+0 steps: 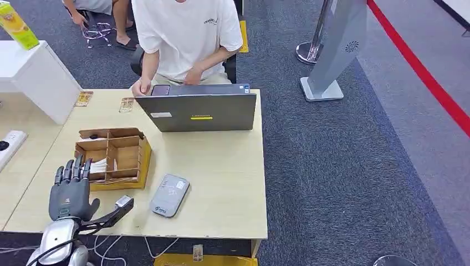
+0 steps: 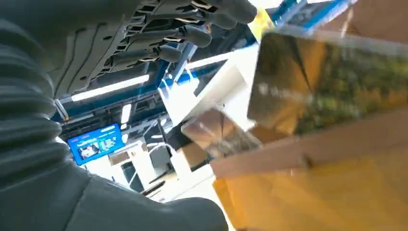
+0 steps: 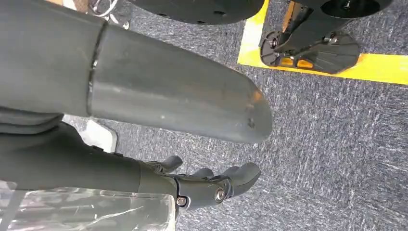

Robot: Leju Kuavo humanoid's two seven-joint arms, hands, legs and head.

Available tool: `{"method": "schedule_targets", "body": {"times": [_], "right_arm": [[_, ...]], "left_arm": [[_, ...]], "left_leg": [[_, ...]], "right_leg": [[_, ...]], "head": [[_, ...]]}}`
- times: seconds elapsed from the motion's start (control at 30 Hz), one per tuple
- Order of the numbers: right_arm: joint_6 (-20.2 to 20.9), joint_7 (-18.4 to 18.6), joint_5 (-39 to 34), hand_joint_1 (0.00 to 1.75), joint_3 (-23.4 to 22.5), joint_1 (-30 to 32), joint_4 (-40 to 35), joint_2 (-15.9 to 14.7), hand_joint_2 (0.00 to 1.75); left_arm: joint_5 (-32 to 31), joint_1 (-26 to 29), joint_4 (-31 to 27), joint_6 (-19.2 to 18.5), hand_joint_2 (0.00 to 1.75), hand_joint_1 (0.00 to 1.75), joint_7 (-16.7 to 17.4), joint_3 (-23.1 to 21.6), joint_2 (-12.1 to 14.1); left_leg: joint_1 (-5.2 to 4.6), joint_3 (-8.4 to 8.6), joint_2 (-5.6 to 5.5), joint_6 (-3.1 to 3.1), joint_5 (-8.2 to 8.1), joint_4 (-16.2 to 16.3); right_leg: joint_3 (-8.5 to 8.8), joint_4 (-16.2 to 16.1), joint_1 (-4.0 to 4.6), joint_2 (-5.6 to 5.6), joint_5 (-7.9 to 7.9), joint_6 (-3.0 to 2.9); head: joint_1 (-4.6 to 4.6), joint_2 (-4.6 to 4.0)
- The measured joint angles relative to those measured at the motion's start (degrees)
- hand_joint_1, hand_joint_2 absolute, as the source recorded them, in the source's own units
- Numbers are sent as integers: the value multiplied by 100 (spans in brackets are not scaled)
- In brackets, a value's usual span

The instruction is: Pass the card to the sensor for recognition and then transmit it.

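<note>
The desk (image 1: 221, 183) carried a laptop (image 1: 198, 111) at its far edge, a person (image 1: 183, 39) sitting behind it. A cardboard box (image 1: 113, 158) sat toward the left, with the cards (image 1: 100, 165) as a white stack in its near-left compartment. The grey sensor (image 1: 169, 195) lay flat just right of the box, long axis running near-to-far, tilted a bit.

The left hand (image 1: 71, 191) hovered at the box's near-left corner, fingers spread, holding nothing, so the cards were just ahead and slightly right of it. It's clearly the closer one, since the right hand (image 3: 207, 185) hung by the floor, fingers nearly straight and empty.
</note>
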Motion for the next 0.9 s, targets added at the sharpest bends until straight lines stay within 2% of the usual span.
{"method": "schedule_targets", "body": {"times": [0.17,0.3,0.9], "right_arm": [[0,0,72,0,0,-1,0,0,0],[-2,0,81,0,0,-2,0,0,0],[-2,0,85,0,0,-3,0,0,0]], "left_arm": [[-2,-26,72,631,175,0,-31,0,-24],[-2,-28,85,858,175,0,37,-22,-26],[-2,-118,282,928,175,0,63,-168,-26]], "left_leg": [[0,1,0,0,0,1],[0,1,0,0,0,1],[0,1,1,0,0,1]], "right_leg": [[0,0,0,1,0,0],[0,0,0,1,0,0],[0,0,0,1,0,0]], "head": [[0,0],[0,0],[0,0]]}}
